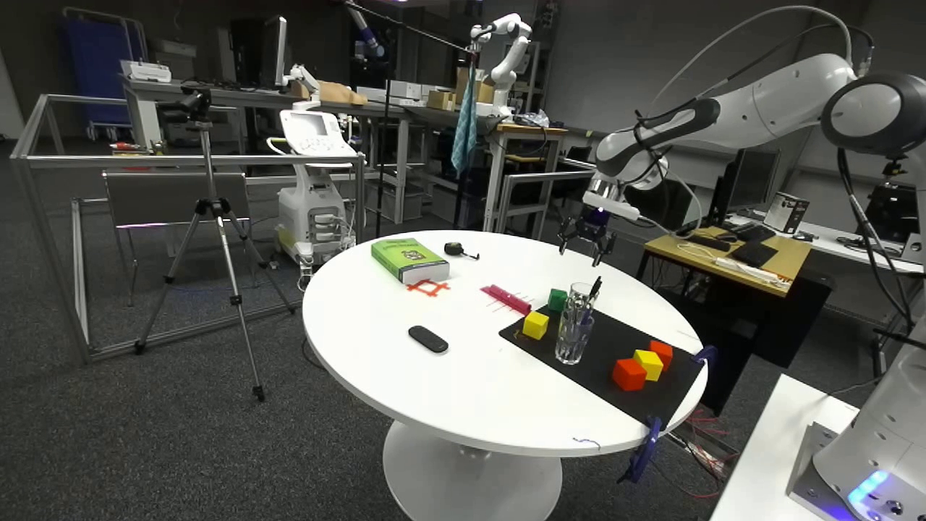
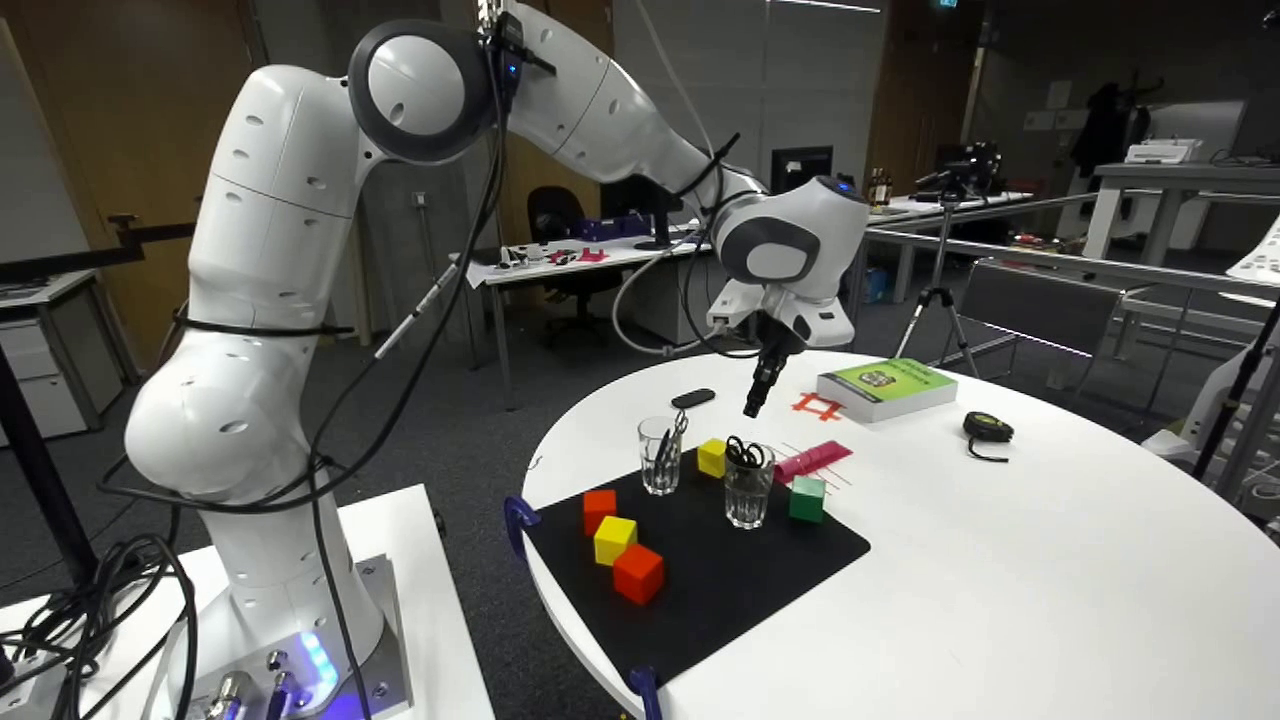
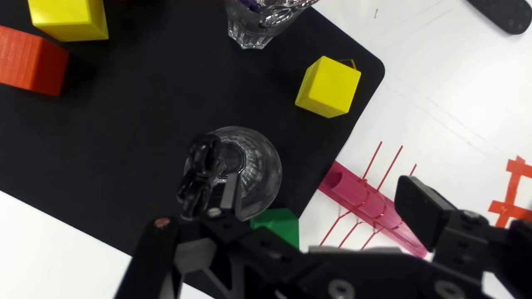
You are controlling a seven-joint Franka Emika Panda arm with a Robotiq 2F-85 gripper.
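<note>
Below tool [image 2: 754, 408], apart, sits glass [image 2: 749, 497] w/ blk handles [image 3: 204, 153].

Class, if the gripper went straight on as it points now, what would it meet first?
Probably the glass holding black handles: one jaw of the gripper overlaps it in the wrist view, though depth is unclear.

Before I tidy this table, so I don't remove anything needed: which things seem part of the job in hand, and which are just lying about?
Probably the job's, being nearest the open pincer:
glass
scissors in it
second glass
five cubes, perhaps
black mat

Apparently just lying about, farther off:
green book
tape measure
black oblong object
</note>
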